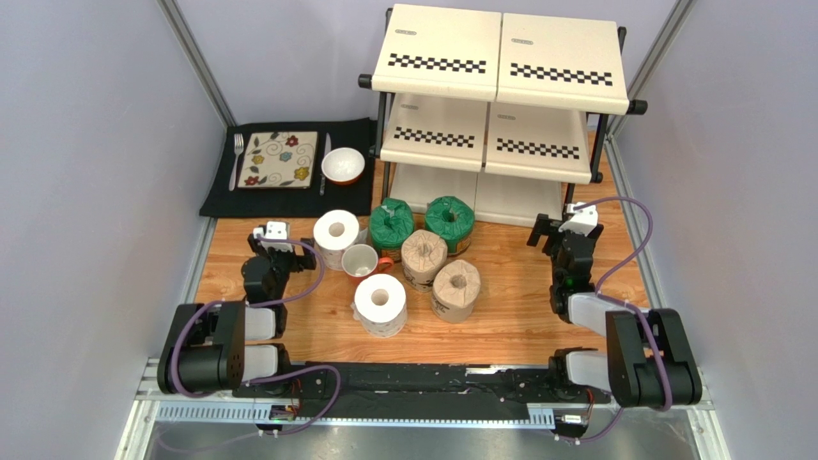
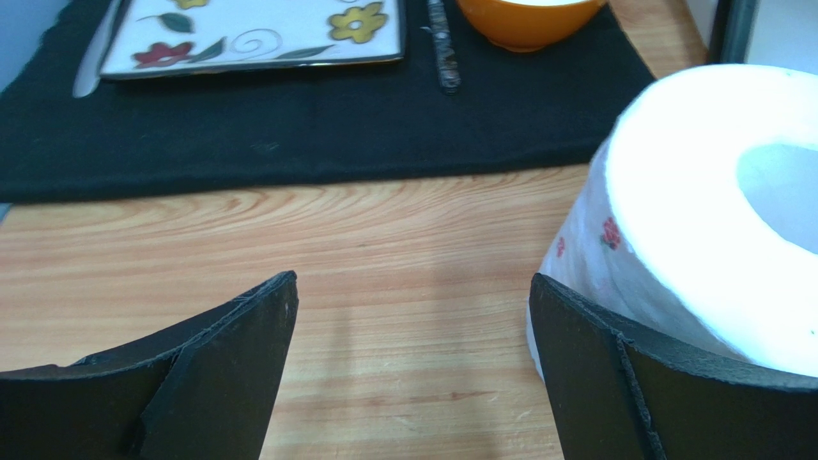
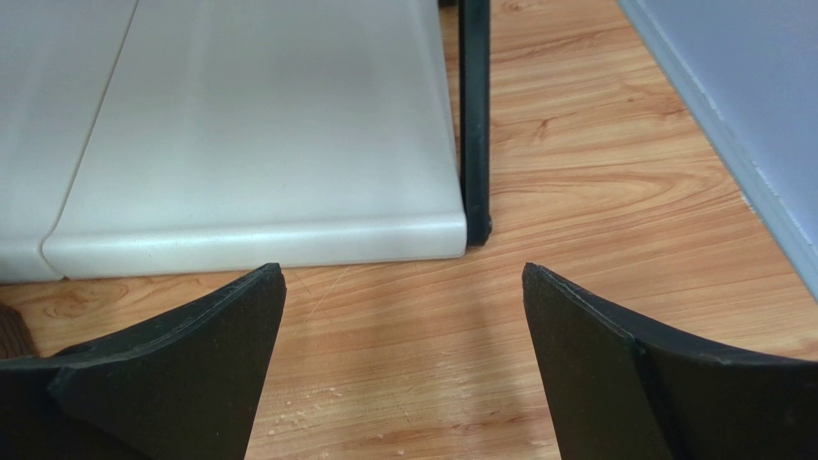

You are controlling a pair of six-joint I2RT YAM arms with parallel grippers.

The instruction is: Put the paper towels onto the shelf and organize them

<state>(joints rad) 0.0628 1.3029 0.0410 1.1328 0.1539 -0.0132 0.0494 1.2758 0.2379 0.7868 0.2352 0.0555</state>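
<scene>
left gripper (image 2: 413,283) wide by white roll (image 2: 662,254), right gripper (image 3: 403,270) wide by shelf (image 3: 259,144)

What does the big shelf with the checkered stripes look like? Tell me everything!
The shelf is a slanted rack with three tiers, each made of two smooth cream panels side by side. Black-and-white checkered strips run along the top two tiers; none shows on the lowest. A black tube frame holds it up, and its leg stands on the wooden table at the far side. Nothing shows on it yet. Two green rolls stand just before its bottom tier; touching or not, I cannot tell.
</scene>
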